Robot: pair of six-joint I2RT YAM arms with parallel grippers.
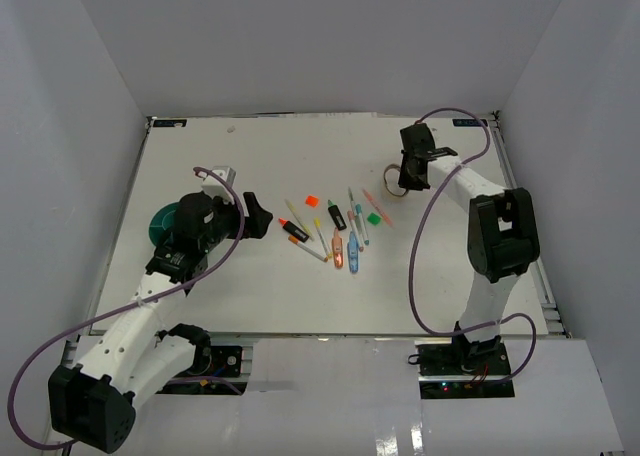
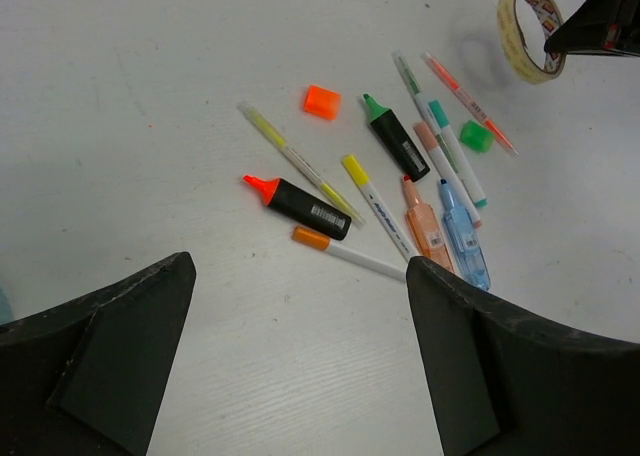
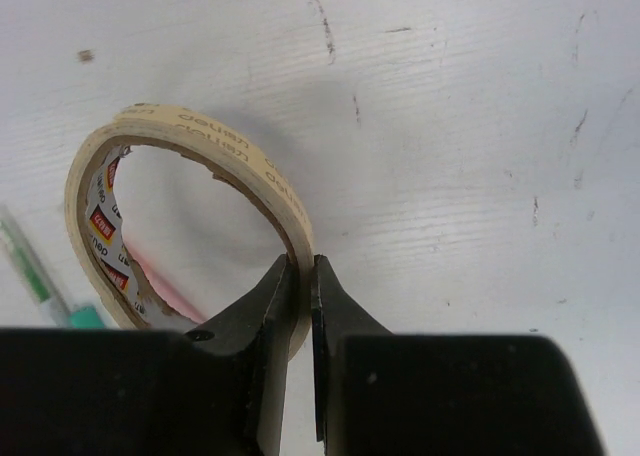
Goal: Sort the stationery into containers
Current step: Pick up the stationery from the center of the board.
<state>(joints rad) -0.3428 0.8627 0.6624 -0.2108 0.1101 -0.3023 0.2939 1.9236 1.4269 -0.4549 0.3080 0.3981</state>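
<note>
On the table (image 1: 220, 306), the teal tub (image 1: 160, 224) sits near the left edge. My left gripper (image 1: 258, 216) is spread wide and empty, just right of the tub, facing the pens and highlighters (image 2: 380, 196) mid-table. My right gripper (image 3: 302, 276) is nearly closed, pinching the wall of the masking tape roll (image 3: 215, 146) toward the far right corner, one finger inside the ring. The roll is well apart from the tub, so pinch firm, lift clear first, and carry over the pens rather than through them.

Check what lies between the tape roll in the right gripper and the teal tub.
The right gripper pinches the tape roll. Scattered pens and markers lie on the table along that line. Beyond them the left gripper hovers open, and the left arm covers part of the teal tub.
</note>
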